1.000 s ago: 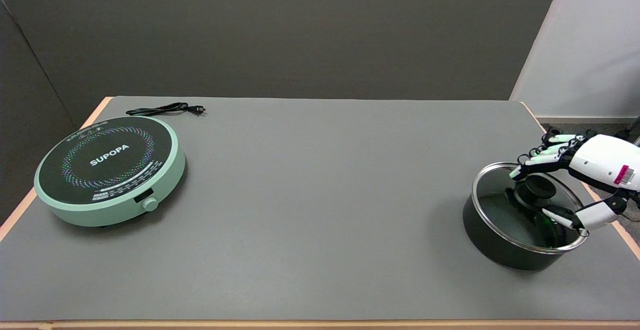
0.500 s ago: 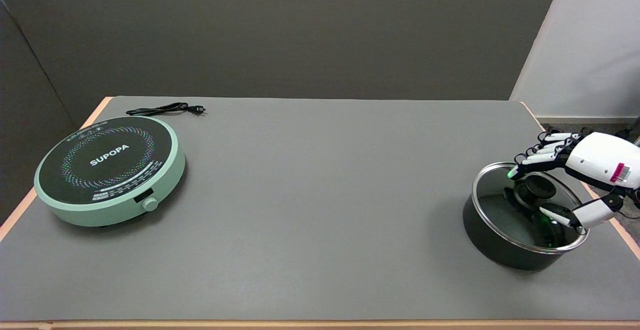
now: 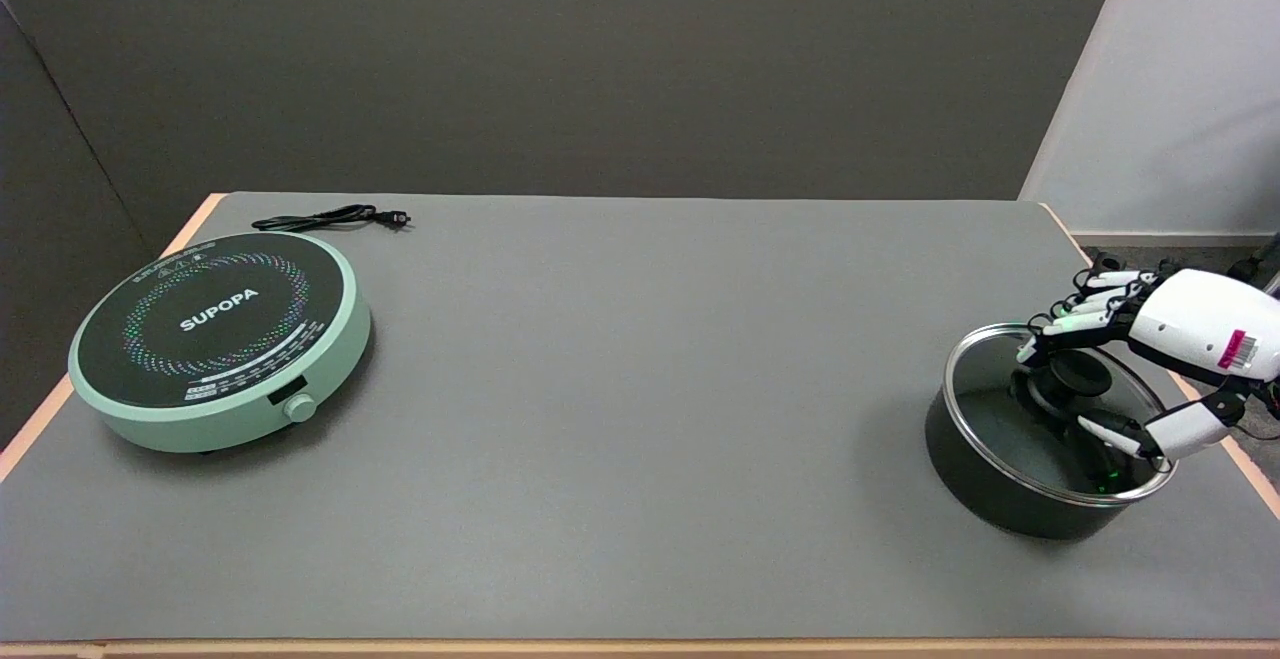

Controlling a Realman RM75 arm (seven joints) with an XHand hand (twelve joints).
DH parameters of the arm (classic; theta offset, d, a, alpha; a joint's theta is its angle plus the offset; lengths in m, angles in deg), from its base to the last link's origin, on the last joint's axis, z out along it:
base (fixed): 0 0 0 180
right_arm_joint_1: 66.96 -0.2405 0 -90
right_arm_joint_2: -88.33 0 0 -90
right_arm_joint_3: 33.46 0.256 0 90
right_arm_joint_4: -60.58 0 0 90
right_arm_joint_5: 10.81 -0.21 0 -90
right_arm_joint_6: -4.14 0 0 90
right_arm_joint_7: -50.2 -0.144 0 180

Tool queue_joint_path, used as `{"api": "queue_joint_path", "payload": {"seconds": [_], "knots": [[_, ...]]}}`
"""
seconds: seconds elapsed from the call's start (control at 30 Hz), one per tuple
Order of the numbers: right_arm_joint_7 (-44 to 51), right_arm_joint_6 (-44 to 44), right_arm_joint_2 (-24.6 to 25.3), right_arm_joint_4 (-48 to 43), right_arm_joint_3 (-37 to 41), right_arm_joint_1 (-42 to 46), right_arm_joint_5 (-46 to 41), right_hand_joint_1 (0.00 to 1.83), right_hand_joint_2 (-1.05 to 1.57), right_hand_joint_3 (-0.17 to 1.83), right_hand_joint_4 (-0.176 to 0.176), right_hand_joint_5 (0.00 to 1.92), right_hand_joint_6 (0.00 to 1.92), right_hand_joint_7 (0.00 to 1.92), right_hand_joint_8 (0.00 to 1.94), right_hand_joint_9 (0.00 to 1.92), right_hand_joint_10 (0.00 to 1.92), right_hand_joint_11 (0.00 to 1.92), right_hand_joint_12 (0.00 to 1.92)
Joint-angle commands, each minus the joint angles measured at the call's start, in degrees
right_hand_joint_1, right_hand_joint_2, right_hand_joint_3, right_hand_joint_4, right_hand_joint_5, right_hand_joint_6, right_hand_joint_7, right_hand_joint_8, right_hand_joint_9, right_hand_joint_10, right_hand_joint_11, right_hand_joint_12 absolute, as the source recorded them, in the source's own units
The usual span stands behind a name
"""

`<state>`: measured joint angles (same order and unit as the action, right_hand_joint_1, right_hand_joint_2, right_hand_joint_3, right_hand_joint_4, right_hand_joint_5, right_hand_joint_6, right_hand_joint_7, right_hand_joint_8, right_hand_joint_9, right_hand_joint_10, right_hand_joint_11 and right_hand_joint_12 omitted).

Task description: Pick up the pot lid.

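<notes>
The pot lid [image 3: 1010, 409] sits on the black pot [image 3: 985, 484] at the worktop's [image 3: 640, 419] right end. The right hand [image 3: 1150, 339] hovers over its knob [image 3: 1078, 375], fingers and thumb spread apart on either side, holding nothing. An induction cooker [image 3: 220, 339] stands far left.

Muted greys, one mint accent
Mint-green cooker [image 3: 220, 344] with black top at left; black pot [image 3: 1010, 499], grey table [image 3: 640, 419].

A grey-topped table [image 3: 620, 419] with a pale wooden edge fills the view. Behind it stands a dark grey wall [image 3: 560, 59], with a dark panel [image 3: 50, 219] at left. A white wall [image 3: 1180, 89] rises at right.
</notes>
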<state>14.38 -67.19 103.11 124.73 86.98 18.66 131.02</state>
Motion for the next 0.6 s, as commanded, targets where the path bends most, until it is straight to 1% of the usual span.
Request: {"api": "queue_joint_path", "payload": {"seconds": [0.03, 0.2, 0.23, 0.27, 0.4, 0.43, 0.47, 0.6], "knots": [[0.05, 0.28, -0.6, -1.03, -0.9, -0.25, -0.03, 0.88, 0.57, 0.92, 0.176, 0.66, 0.55, 0.82, 0.36, 0.8, 0.61, 0.48, 0.77], [0.05, 0.04, -0.88, -1.03, -0.9, -0.33, -0.03, 0.87, 0.58, 0.91, 0.176, 0.67, 0.65, 0.85, 0.41, 0.82, 0.65, 0.49, 0.76], [0.05, 0.0, -0.92, -1.03, -0.9, -0.33, -0.03, 0.8, 0.6, 0.95, 0.176, 0.66, 0.73, 0.83, 0.49, 0.81, 0.69, 0.49, 0.76], [0.05, 0.0, -0.96, -1.03, -0.9, -0.33, -0.08, 0.86, 0.6, 0.91, 0.176, 0.68, 0.77, 0.86, 0.47, 0.83, 0.68, 0.49, 0.76], [0.05, 0.0, -1.08, -0.92, -0.86, -0.53, -0.11, 0.88, 0.65, 0.88, 0.176, 0.69, 0.93, 0.89, 0.56, 0.84, 0.71, 0.51, 0.77], [0.05, 0.0, -1.08, -0.88, -0.98, -0.78, -0.11, 0.89, 0.81, 0.69, 0.176, 0.7, 1.12, 0.88, 0.62, 0.84, 0.75, 0.51, 0.78], [0.05, 0.0, -1.08, -0.84, -1.14, -0.93, -0.11, 0.9, 1.08, 0.35, 0.176, 0.73, 1.41, 0.86, 0.69, 0.83, 0.79, 0.5, 0.8], [0.05, -0.08, -1.08, -0.64, -1.22, -1.01, -0.11, 0.9, 1.07, 0.37, 0.176, 0.73, 1.41, 0.87, 0.74, 0.84, 0.81, 0.51, 0.82]]}}
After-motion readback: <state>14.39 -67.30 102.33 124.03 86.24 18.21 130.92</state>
